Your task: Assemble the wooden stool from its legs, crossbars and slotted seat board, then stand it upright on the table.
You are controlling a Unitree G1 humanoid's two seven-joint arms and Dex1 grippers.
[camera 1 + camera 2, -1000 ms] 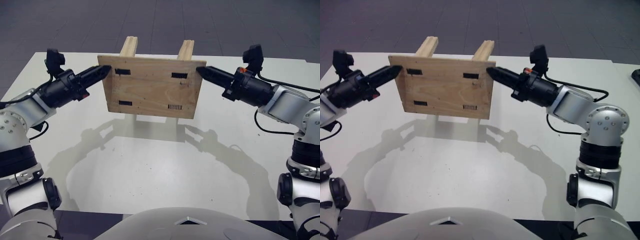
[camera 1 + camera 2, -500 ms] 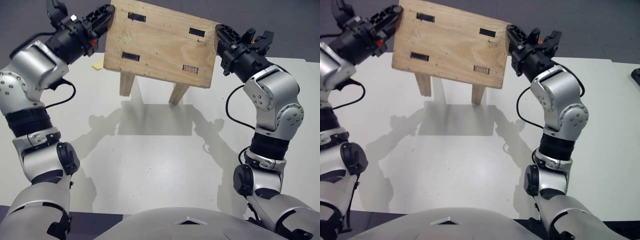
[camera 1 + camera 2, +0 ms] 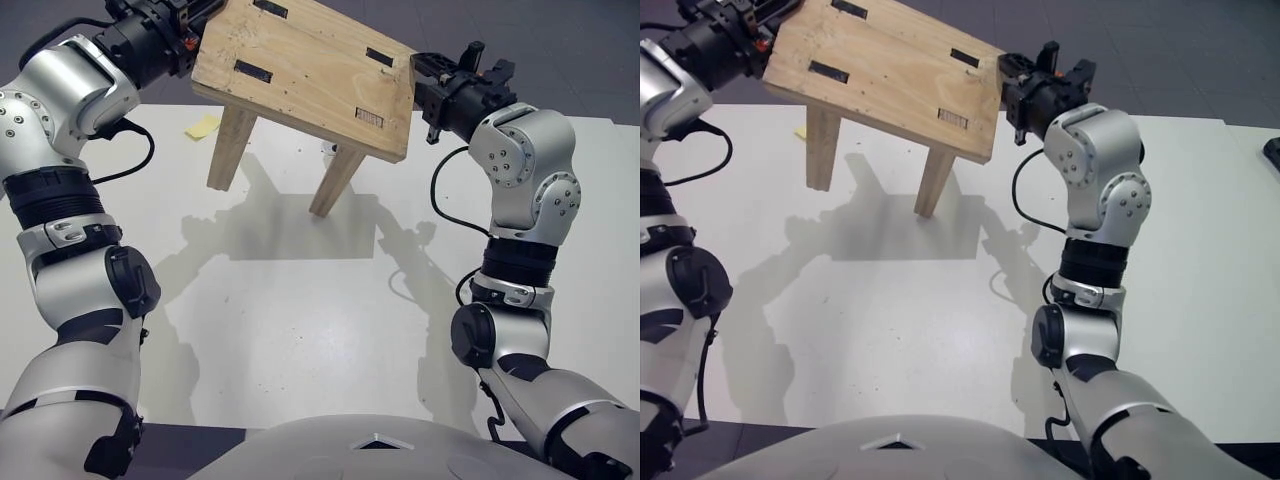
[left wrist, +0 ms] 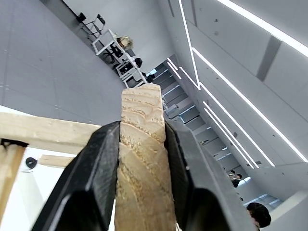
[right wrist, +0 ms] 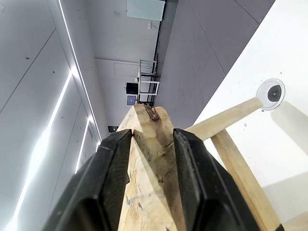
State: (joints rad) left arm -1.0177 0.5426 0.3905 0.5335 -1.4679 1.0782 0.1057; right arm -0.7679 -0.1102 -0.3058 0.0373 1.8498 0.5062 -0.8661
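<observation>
At far left, the L gripper (image 3: 196,22) is clamped on the L edge of the seat (image 3: 310,70). Its wrist view shows both fingers (image 4: 101,163) pressed flat on the board, one per face, w/ end grain showing between them.

The stool (image 3: 300,110) is held between both arms over the table (image 3: 300,330). It is seat-up and tilted: far-L corner highest, near-R corner lowest. The seat top has 4 dark slots. 2 legs (image 3: 228,148) show under the seat, approx. parallel and slanted w/ the tilt. Their lower ends sit clearly above the table.

A yellow note (image 3: 203,125) lies flat on the table just L of the L leg. A small round disc (image 5: 270,91) lies on the table beyond the stool.

At right, the R gripper (image 3: 420,85) is clenched on the R edge of the seat. Wrist view: its fingers (image 5: 113,178) grip the board on both faces, w/ the edge protruding past the tips.
</observation>
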